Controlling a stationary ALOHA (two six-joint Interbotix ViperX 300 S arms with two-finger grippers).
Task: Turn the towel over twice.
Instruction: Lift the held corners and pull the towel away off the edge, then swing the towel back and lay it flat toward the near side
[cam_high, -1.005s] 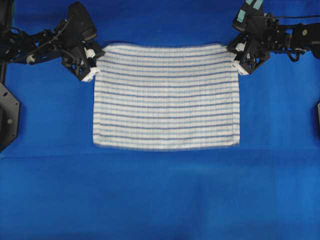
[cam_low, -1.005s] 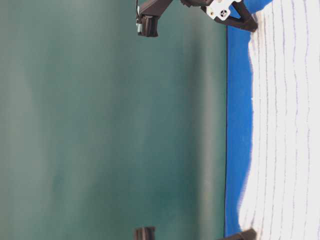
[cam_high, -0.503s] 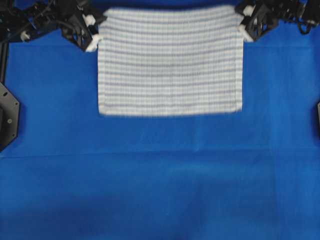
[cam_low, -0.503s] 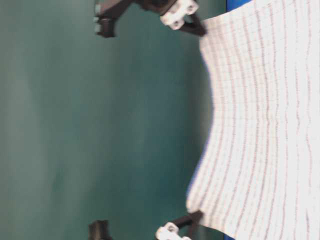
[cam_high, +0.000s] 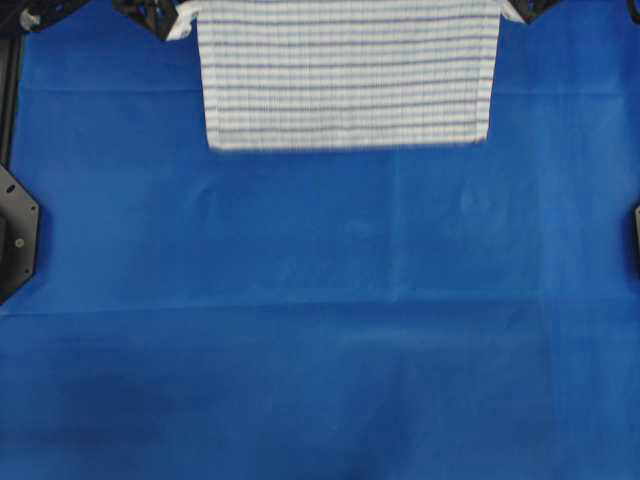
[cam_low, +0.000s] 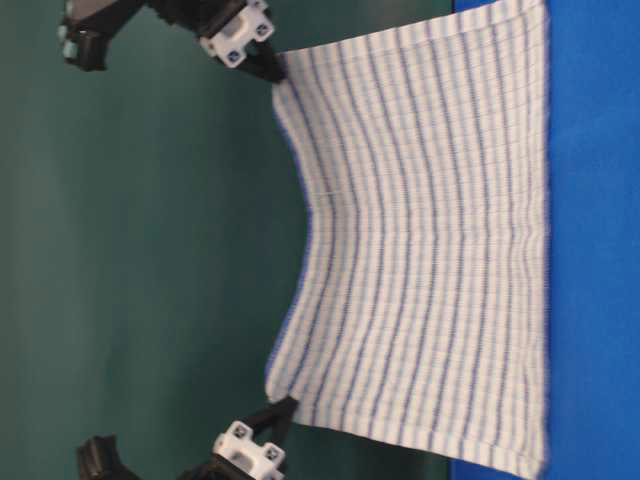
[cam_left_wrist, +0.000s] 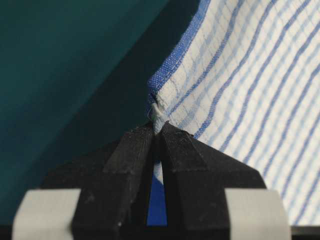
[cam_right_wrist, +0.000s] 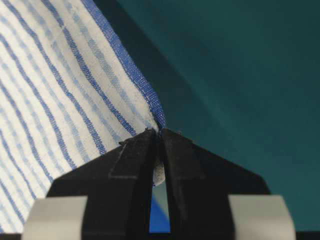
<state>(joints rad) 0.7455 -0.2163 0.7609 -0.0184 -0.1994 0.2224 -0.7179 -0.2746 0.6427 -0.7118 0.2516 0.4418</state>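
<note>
No readable text, labels or numbers are showing anywhere. The striped towel (cam_low: 430, 260) is carrying no brand or writing.

The towel (cam_low: 430, 260), a white rectangular cloth crossed by thin dark-blue and light-blue stripes over a faint grid weave, is held up by its two upper corners and hangs spread out. Its upper edge sags between the pinched corners, while its lower edge is seen at the blue table covering (cam_high: 320, 330). From overhead, the towel (cam_high: 345, 75) is seen at the far edge.
</note>
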